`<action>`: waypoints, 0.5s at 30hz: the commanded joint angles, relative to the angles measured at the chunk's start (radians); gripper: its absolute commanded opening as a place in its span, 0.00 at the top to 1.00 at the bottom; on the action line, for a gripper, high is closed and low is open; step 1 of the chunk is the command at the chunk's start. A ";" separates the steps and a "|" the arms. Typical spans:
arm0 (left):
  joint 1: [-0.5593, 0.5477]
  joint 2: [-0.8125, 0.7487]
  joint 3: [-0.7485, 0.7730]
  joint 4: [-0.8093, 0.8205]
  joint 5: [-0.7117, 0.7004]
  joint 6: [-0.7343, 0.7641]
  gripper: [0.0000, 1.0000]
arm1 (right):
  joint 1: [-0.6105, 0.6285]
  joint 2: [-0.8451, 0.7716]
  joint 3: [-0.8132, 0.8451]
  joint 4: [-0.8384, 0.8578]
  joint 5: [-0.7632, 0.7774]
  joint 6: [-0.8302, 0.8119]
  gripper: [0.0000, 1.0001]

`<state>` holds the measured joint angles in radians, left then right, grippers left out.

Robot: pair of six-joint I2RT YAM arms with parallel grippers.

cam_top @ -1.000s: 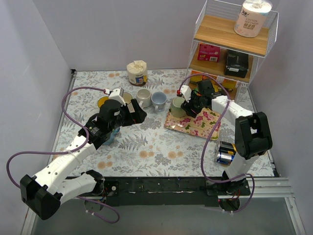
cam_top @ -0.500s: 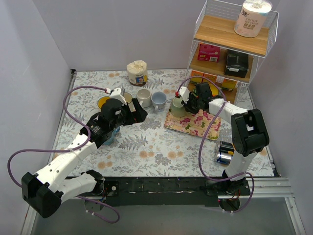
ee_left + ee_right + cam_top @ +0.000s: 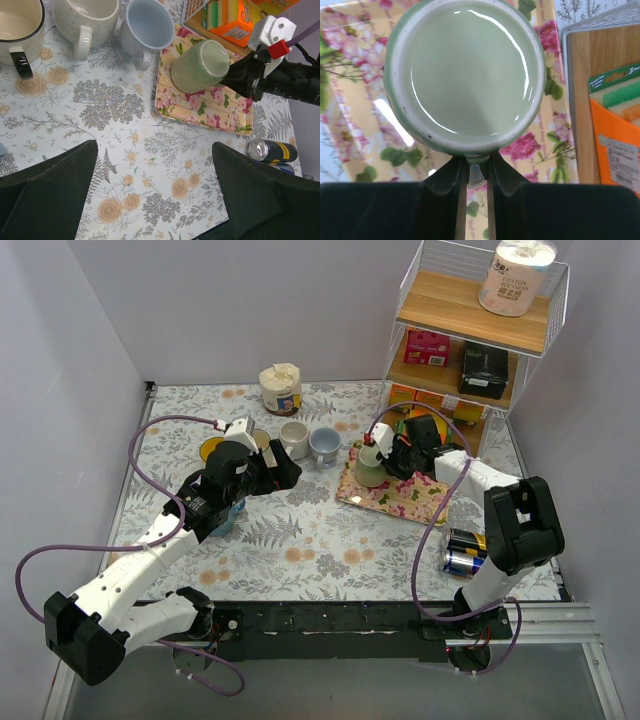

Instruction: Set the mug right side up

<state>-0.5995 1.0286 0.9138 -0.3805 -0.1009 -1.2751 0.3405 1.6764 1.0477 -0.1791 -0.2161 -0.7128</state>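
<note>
The green mug [image 3: 467, 75] is clamped by its handle in the right claw [image 3: 476, 172], base shown, with the floral tray [image 3: 350, 115] beyond the claw. The left claw [image 3: 155, 195] is spread apart.

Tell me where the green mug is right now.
In the top view the green mug is right of centre, at the floral tray's far-left corner, near the blue mug, its handle pinched by the right gripper.

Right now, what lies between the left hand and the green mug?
Between the left hand and the green mug: only bare tablecloth, then the tray rim, clearest in the left wrist view. The blue mug stands off to the side.
</note>
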 commanded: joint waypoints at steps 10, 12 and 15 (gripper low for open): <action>0.001 -0.045 -0.004 0.031 0.030 -0.015 0.02 | -0.005 -0.346 -0.070 0.114 -0.212 0.539 0.99; 0.001 -0.053 -0.006 0.034 0.032 -0.015 0.02 | -0.005 -0.412 -0.086 0.164 -0.242 0.620 0.99; 0.001 -0.062 0.002 0.037 0.033 -0.013 0.02 | -0.005 -0.481 -0.087 0.211 -0.269 0.746 0.99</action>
<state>-0.5995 1.0019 0.9131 -0.3630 -0.0830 -1.2896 0.3378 1.2972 0.9463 -0.1673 -0.3878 -0.2031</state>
